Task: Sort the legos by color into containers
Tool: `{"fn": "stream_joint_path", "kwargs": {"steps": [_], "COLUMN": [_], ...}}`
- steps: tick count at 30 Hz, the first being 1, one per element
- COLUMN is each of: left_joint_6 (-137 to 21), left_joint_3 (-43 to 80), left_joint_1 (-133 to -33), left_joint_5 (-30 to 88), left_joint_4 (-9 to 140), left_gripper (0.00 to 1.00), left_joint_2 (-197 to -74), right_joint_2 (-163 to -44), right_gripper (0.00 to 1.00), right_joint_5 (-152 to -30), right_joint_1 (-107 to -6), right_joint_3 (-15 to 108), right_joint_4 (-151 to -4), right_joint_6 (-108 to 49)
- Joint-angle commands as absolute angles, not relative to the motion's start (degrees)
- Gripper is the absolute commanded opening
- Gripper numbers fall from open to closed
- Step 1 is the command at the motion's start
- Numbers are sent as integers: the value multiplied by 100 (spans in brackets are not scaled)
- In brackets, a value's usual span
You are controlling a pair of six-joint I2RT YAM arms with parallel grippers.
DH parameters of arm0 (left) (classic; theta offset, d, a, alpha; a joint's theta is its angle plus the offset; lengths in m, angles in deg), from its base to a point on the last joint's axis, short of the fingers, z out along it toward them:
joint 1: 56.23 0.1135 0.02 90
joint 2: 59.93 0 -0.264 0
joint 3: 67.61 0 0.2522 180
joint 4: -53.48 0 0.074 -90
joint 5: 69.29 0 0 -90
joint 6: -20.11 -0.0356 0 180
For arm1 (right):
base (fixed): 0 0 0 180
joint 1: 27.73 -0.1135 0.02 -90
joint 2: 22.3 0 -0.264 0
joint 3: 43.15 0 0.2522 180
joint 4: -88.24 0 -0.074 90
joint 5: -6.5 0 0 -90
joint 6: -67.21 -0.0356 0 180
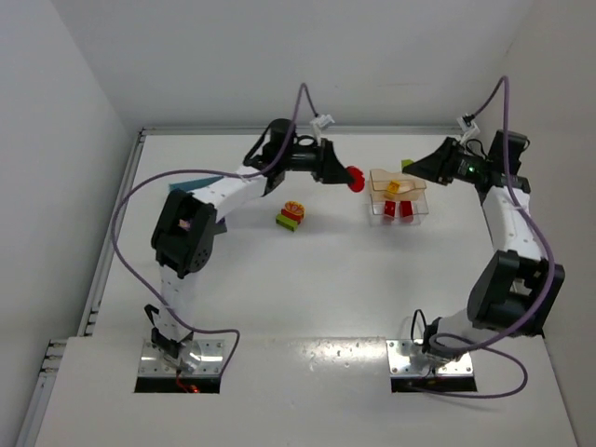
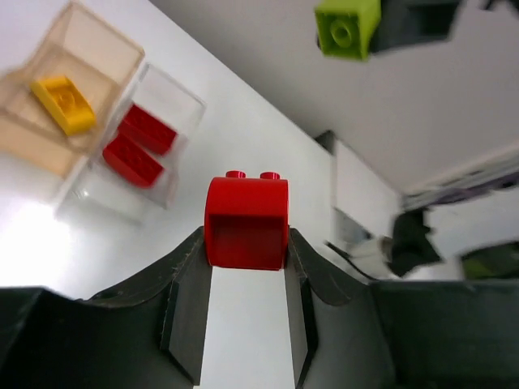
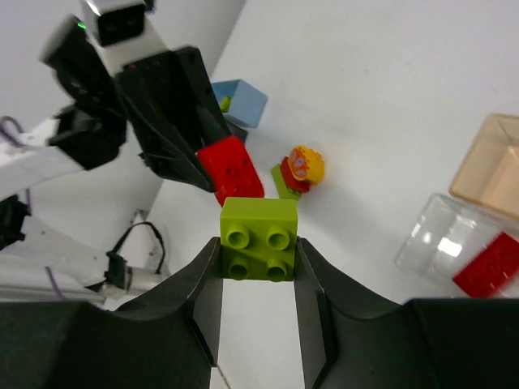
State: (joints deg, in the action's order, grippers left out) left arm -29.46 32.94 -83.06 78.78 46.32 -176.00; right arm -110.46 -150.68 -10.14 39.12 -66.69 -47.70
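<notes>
My left gripper (image 1: 346, 176) is shut on a red lego (image 2: 246, 223) and holds it in the air, left of the tubs. My right gripper (image 1: 416, 168) is shut on a lime green lego (image 3: 259, 239), raised behind the tubs. An orange-tinted clear tub (image 1: 377, 177) holds a yellow lego (image 1: 399, 186). The clear tub (image 1: 424, 216) joined to it holds two red legos (image 1: 398, 209). A small stack of green, red and yellow legos (image 1: 291, 216) stands on the table. A blue tub (image 1: 197, 183) sits at the left, partly hidden by the left arm.
The white table (image 1: 307, 279) has walls at the back and on both sides. Purple cables loop over both arms. The arm bases are bolted at the near edge.
</notes>
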Motion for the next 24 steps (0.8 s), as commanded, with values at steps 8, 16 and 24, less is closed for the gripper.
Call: {"fn": "stream_joint_path", "kwargs": {"steps": [8, 16, 24], "left_joint_6": [-5195, -5187, -5187], "left_joint_3": [5723, 6568, 6973], "left_joint_1": [-9656, -9841, -9894], "left_joint_5": [5210, 4304, 4242], "left_joint_4": [7260, 7568, 7568], "left_gripper": [22, 26, 39], "left_joint_2": [-18912, -19738, -20082], "right_joint_2": [-9482, -9050, -8945], "right_gripper": [3, 3, 3], "right_joint_5": [-14010, -14194, -14309], "right_joint_1": [-119, 285, 339], "right_joint_3": [3266, 3021, 2888], "right_joint_4": [-5647, -5761, -5822], "right_joint_6": [-3738, -4124, -4213]}}
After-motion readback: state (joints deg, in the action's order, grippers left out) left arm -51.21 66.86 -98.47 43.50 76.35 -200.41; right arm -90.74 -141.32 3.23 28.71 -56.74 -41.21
